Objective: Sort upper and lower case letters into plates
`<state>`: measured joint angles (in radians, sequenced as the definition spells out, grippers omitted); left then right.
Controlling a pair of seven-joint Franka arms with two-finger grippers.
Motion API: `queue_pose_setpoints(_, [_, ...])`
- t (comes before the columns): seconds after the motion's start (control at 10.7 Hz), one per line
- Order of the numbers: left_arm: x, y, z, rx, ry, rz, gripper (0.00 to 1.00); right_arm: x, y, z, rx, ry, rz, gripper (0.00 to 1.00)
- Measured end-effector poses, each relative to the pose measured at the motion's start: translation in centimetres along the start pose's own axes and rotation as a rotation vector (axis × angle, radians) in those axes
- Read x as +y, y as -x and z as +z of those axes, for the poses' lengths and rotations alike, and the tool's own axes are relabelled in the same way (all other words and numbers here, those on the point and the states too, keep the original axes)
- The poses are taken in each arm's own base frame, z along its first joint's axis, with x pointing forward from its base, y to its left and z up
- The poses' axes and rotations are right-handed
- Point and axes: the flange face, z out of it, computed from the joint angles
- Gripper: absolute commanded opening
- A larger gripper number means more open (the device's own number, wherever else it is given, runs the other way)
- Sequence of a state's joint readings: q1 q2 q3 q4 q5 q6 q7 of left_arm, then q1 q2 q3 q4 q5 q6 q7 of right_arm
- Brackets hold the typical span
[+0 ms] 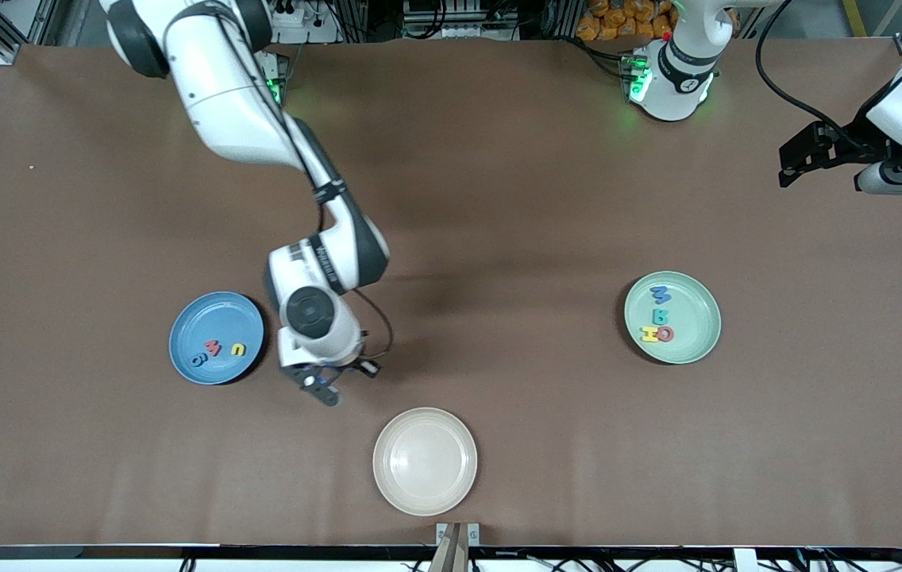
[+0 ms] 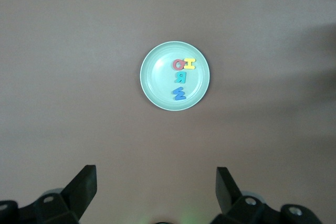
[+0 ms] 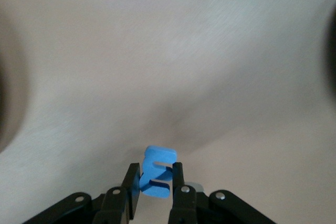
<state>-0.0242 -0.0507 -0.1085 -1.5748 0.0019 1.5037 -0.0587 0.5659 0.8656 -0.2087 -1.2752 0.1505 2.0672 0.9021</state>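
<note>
My right gripper [image 3: 156,169] is shut on a small blue letter [image 3: 159,155], pinched upright between its fingers. In the front view this right gripper [image 1: 324,389] hangs over bare table between the blue plate [image 1: 189,326] and the cream plate. The blue plate holds a teal letter [image 1: 197,359], a red one [image 1: 213,347] and a yellow one [image 1: 238,349]. The mint green plate [image 1: 697,314] carries several letters, among them a blue one [image 1: 661,295] and a red O [image 1: 664,334]. My left gripper [image 1: 796,163] waits open and empty, high at the left arm's end; its wrist view shows the mint plate [image 2: 157,85].
A cream-beige round plate [image 1: 425,461] lies empty near the table's front edge, in the middle. The brown table cover [image 1: 499,238] stretches between the plates. The right arm's elbow and forearm [image 1: 260,119] slant over the table toward the blue plate.
</note>
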Motion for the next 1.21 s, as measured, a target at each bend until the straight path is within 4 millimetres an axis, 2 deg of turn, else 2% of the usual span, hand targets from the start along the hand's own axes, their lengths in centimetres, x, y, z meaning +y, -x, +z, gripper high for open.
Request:
queue_pose_setpoints(0.28, [0.1,0.0,0.0,-0.001,0.0,0.003,1.0,6.4,-6.0,-3.9,-0.058,0.057,-0.139,0.0])
queue_pose_setpoints(0.47, [0.2,0.0,0.0,-0.002,0.0,0.003,1.0,11.1,-9.7,-5.6,-0.076,0.06,-0.236,0.01])
queue_pose_setpoints(0.56, [0.2,0.0,0.0,-0.002,0.0,0.003,1.0,13.7,-11.6,-5.9,-0.086,0.059,-0.279,0.18])
queue_pose_setpoints(0.65, [0.2,0.0,0.0,-0.002,0.0,0.004,1.0,16.4,-13.2,-6.0,-0.099,0.054,-0.317,0.72])
queue_pose_setpoints(0.75, [0.3,0.0,0.0,-0.002,0.0,0.005,1.0,18.7,-14.4,-6.0,-0.111,0.048,-0.345,1.0])
queue_pose_setpoints(0.84, [0.3,0.0,-0.1,-0.001,0.0,0.006,1.0,20.3,-15.2,-6.1,-0.115,0.042,-0.357,1.0])
queue_pose_setpoints(0.93, [0.3,0.0,-0.1,0.0,0.0,0.006,1.0,20.9,-15.5,-6.3,-0.114,0.037,-0.361,1.0])
queue_pose_setpoints(1.21, [0.4,0.0,-0.1,0.0,0.0,0.007,1.0,21.3,-14.3,-6.8,-0.046,0.007,-0.463,1.0])
